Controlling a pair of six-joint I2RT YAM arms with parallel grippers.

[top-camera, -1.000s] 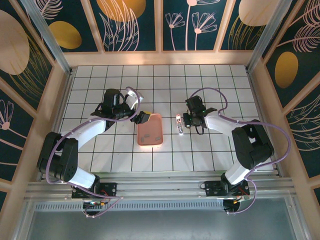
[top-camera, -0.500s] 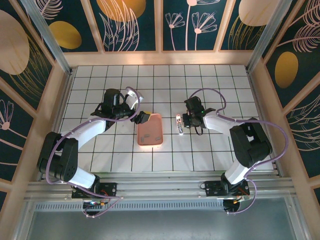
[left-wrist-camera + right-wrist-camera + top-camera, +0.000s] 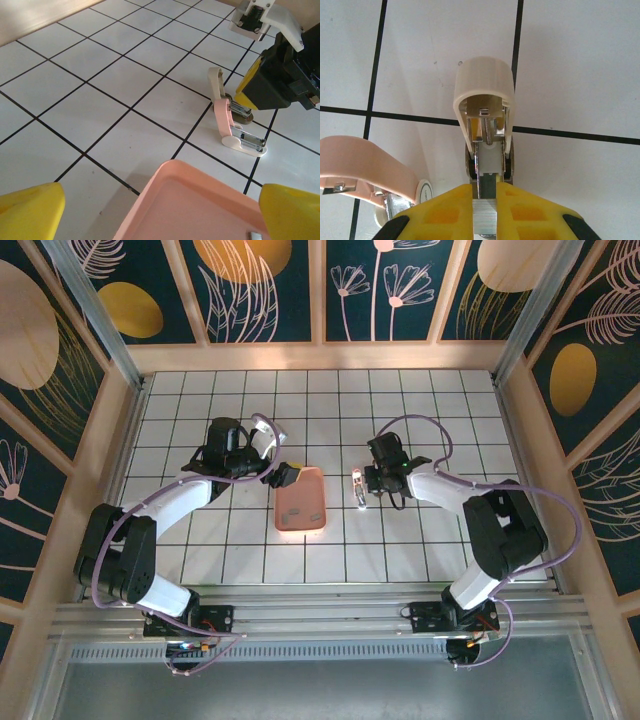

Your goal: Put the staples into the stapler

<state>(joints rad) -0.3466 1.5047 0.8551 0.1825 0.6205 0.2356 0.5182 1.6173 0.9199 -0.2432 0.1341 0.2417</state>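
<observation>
Right jaws clamped on staple strip [image 3: 486, 216], lined up with the channel of the open stapler [image 3: 484, 100] on the worktop beside the tray [image 3: 300, 490]; left jaws wide, empty. Risk — strip skews and jams, or the unbraced stapler slides off.

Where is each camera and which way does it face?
Top external: above, behind the bases, looking down on the white tiled table; left arm and right arm show.
Left wrist: low over the salmon-pink rectangular tray, facing the pink-and-white stapler; open left gripper shows.
Right wrist: down onto that stapler; right gripper shut on grey metallic staples.
Shared: all show the stapler.
</observation>
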